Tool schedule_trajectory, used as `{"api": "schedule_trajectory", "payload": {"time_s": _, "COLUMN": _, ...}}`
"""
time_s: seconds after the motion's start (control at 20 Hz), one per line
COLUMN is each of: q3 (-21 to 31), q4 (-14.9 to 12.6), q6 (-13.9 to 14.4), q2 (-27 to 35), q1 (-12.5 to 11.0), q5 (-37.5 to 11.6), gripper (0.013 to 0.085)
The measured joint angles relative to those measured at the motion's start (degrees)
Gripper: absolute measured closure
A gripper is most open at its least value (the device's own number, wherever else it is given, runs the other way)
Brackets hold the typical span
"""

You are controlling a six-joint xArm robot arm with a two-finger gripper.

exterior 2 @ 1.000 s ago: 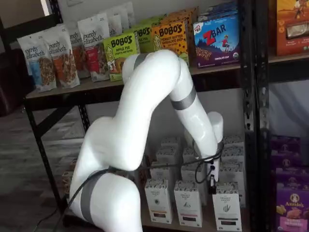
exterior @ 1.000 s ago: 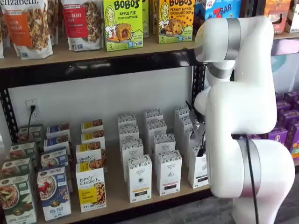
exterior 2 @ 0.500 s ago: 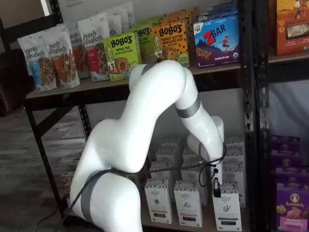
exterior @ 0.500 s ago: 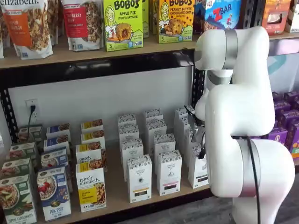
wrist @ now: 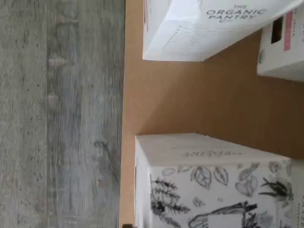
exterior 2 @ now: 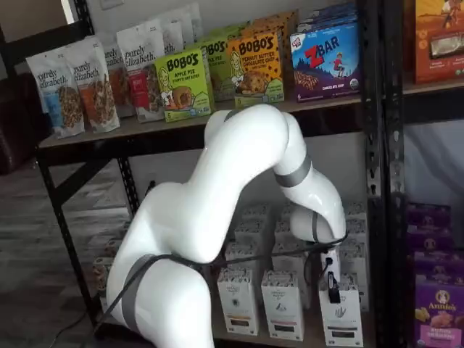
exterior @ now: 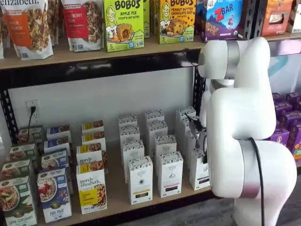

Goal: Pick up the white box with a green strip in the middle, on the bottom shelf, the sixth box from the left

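Observation:
The white box [exterior 2: 341,320] stands at the front right of the bottom shelf [exterior: 117,190], among rows of like white cartons. In a shelf view [exterior: 199,173] the arm hides part of it. Its black-patterned top fills the near part of the wrist view [wrist: 209,190]. My gripper [exterior 2: 333,287] hangs right over this box's top, and only a black finger with a cable shows. In a shelf view it is a dark shape [exterior: 203,145] beside the white arm. No gap or grip can be made out.
A white carton with a reddish strip [wrist: 209,28] and a second one [wrist: 280,47] stand beside it on the tan deck [wrist: 213,99]. Grey floor [wrist: 61,114] lies past the shelf edge. Granola boxes [exterior: 91,186] stand to the left. A black rack post [exterior 2: 377,181] is to the right.
The arm has folded lower and the gripper has come down, from above the right column of white cartons to just over the front right carton's top.

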Motion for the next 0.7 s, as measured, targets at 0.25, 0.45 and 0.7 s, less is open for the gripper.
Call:
{"api": "schedule_trajectory", "payload": {"time_s": 0.25, "q3": -1.3, "q4": -2.9, "q6": 2.9, "q2": 1.5, "q1": 0.3, "q5": -0.2, "gripper": 0.0130}}
{"api": "schedule_trajectory", "payload": {"time_s": 0.45, "q3": -2.3, "q4": -8.0, "q6": 7.4, "q2": 2.2, "q1": 0.1, "q5": 0.6, "gripper": 0.0130}}
{"api": "schedule_trajectory", "payload": {"time_s": 0.7, "q3": -2.8, "q4": -7.3, "q6": 6.6, "q2": 2.5, "q1": 0.0, "q5": 1.6, "gripper": 0.0130}}
